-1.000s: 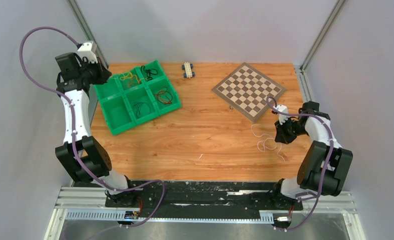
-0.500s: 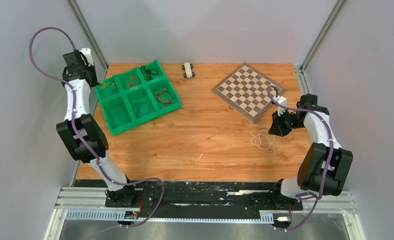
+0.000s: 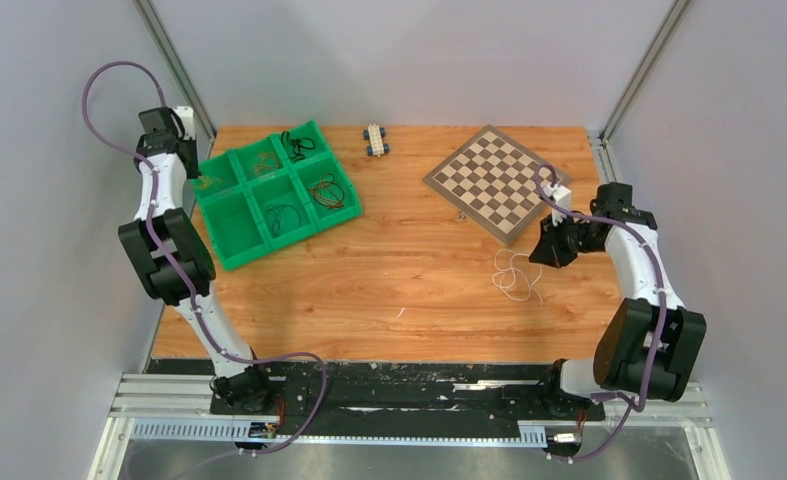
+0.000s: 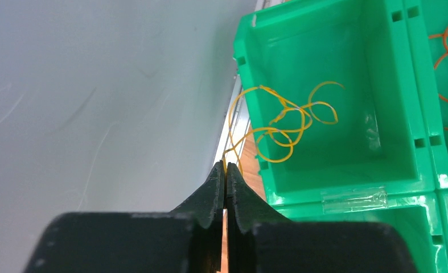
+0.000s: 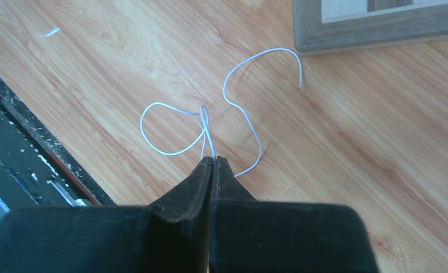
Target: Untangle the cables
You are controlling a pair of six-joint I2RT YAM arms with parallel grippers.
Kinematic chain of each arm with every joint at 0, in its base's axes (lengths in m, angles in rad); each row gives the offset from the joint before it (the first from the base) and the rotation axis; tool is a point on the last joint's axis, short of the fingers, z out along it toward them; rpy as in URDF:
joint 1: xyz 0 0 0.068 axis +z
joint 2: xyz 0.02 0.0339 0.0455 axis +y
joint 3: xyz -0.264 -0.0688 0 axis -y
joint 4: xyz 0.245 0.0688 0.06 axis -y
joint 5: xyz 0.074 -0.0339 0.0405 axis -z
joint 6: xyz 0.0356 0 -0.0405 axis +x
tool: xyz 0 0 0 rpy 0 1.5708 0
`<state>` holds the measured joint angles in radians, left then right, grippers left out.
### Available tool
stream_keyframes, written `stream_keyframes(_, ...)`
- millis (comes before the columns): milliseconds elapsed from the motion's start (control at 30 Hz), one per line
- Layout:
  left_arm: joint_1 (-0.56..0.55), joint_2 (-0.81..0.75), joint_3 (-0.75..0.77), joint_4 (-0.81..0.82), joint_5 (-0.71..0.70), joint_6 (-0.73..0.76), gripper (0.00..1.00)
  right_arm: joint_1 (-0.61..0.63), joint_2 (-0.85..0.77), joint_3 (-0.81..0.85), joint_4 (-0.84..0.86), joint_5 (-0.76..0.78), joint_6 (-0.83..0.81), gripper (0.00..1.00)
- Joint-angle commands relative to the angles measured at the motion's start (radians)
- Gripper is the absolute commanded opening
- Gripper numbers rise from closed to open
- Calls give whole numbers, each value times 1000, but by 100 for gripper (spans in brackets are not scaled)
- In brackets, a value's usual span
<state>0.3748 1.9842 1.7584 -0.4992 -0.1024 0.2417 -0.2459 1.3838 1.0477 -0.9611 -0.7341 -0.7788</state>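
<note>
My left gripper (image 4: 226,168) is opening on a thin yellow cable (image 4: 278,122). The cable runs from the jaws over the wall of a green bin (image 4: 346,176) into its far-left compartment, where it lies in tangled loops. In the top view the left gripper (image 3: 191,172) is at the bin's left edge. My right gripper (image 5: 214,161) is shut on a thin white cable (image 5: 238,111) that loops on the wooden table near the chessboard corner. In the top view the right gripper (image 3: 541,254) is right of the white cable (image 3: 512,275).
The green bin (image 3: 231,250) has several compartments holding orange, black and red cables. A chessboard (image 3: 497,182) lies at the back right, its corner close to the white cable. A small toy car (image 3: 375,139) sits at the back. The table's black front edge (image 5: 22,148) is near.
My left arm has moved down and slightly left, lowering the yellow cable into the bin's far-left compartment. My right gripper has moved up and left, dragging the white cable toward the chessboard.
</note>
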Motion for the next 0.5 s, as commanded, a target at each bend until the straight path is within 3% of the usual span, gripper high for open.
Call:
stream_keyframes(0,-13,-30,57,-52,220,-21,50,45,-36,68,-2,-77,51,0)
stream_keyframes(67,-14,-80,33,-55,314,-37,65,99,-40,104,0,-100,99,0)
stream_keyframes(200,-15,-218,-90,50,540,-79,79,235,-43,196,20,-154,219,0)
stream_keyframes(333,-51,-344,-197,151,730,-119,86,417,-50,284,53,-192,303,0)
stream_keyframes(467,-122,-412,-223,101,866,-112,87,486,-44,255,100,-177,327,0)
